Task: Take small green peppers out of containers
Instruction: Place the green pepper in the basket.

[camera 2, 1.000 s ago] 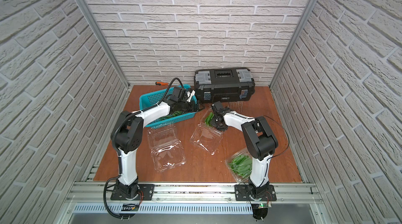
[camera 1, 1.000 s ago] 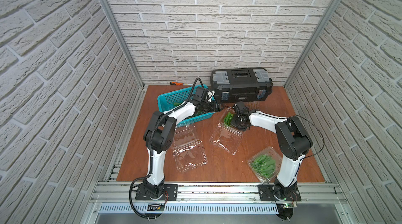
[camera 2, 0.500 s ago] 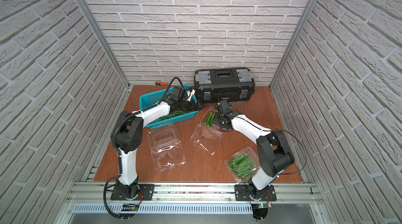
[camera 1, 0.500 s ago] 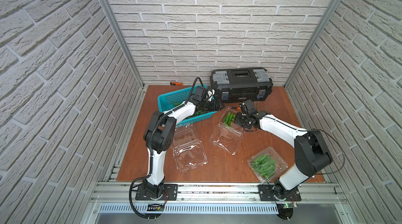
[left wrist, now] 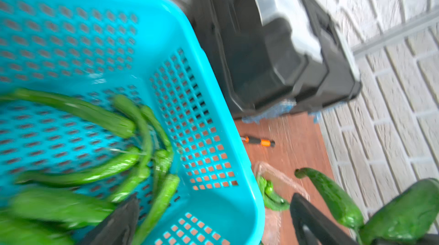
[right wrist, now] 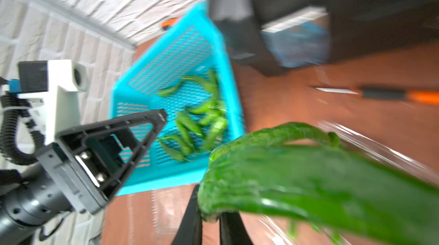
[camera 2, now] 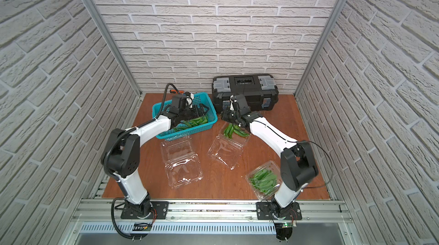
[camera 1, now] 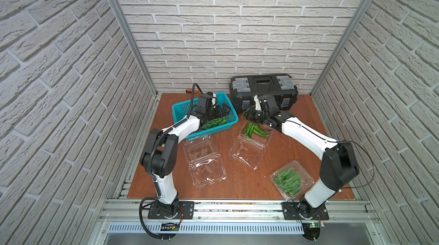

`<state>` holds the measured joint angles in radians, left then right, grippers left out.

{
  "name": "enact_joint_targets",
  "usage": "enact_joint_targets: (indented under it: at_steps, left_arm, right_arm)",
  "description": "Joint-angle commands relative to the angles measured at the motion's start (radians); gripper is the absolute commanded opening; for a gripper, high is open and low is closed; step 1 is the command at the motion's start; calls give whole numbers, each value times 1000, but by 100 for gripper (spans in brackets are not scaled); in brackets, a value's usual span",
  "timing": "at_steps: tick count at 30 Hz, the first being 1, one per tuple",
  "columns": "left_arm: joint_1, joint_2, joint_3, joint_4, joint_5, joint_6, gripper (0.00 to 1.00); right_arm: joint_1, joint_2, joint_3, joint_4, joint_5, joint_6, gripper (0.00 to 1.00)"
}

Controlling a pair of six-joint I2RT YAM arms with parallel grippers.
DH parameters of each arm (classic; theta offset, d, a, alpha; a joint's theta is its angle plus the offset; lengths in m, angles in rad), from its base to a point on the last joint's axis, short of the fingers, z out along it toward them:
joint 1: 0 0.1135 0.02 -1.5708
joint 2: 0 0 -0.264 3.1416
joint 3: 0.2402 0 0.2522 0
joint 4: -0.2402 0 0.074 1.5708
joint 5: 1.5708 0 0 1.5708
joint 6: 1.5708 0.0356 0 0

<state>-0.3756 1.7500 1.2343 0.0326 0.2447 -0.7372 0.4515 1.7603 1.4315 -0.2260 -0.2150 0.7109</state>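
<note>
Here, the right pincer (right wrist: 210,208) is pinching two small green peppers (right wrist: 308,179), held high above the open middle clamshell (camera 1: 247,154), where other peppers (camera 1: 254,131) lie. Beside it the left pincer (camera 1: 222,113), spread wide, hangs over the teal basket (camera 1: 215,131) holding more. Nearer the arm bases, bare brown desk (camera 1: 237,184) carries an empty clamshell (camera 1: 206,172) and a full clamshell (camera 1: 306,177); white brick walls (camera 1: 237,30) close three sides. Both wrist views show a screwdriver (right wrist: 380,94) past the right pincer, unseen from above.
</note>
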Motion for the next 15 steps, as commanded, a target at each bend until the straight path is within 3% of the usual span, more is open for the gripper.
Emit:
enact_joint_targets:
  at_steps: [1,4,7,12,15]
  left_arm:
    - [9,-88,-56,29,-187,-23,98]
    - [11,-146,-105,-9,-301,-26,98]
    - [13,-175,-128,-34,-344,-23,98]
    - [11,-180,-145,-55,-369,-31,98]
    - [7,-164,-141,-55,-366,-33,98]
  right_arm:
    - [43,105,127,99,-141,-19,12]
    - [65,210,241,126,-210,13,20]
    - [74,290,298,129,-227,52,30]
    - [69,190,191,122,-116,30,34]
    - [61,83,75,77,12,-8,33]
